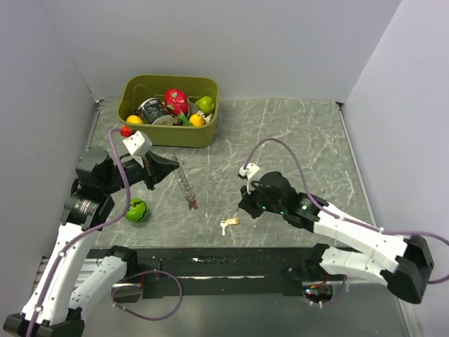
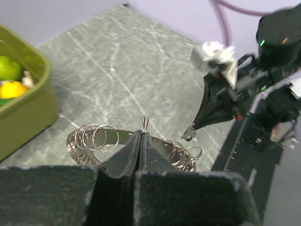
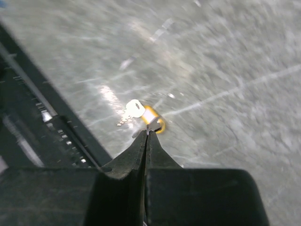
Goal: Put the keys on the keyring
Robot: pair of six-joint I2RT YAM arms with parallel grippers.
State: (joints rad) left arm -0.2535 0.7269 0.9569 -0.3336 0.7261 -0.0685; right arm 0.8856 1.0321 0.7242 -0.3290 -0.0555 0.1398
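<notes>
Left arm reaches in from the table's (image 1: 302,140) left side, the left gripper (image 2: 141,135) with jaws clamped on the keyring (image 2: 94,139), whose coiled loops trail down to a red tag (image 1: 191,205). Right arm stretches in low from the right, the right gripper (image 3: 146,135) with jaws pressed shut on a small metal loop (image 3: 151,124), close by the keys (image 1: 229,223) near the table's front edge. A green bin (image 1: 168,138) at the back holds assorted fruit (image 1: 177,100). Blur hides whether the loop joins the keys.

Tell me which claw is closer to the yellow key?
The right claw. Pinching a tiny silver piece, it hovers close beside the yellow key; the left claw is farther off, pinching the keyring.
</notes>
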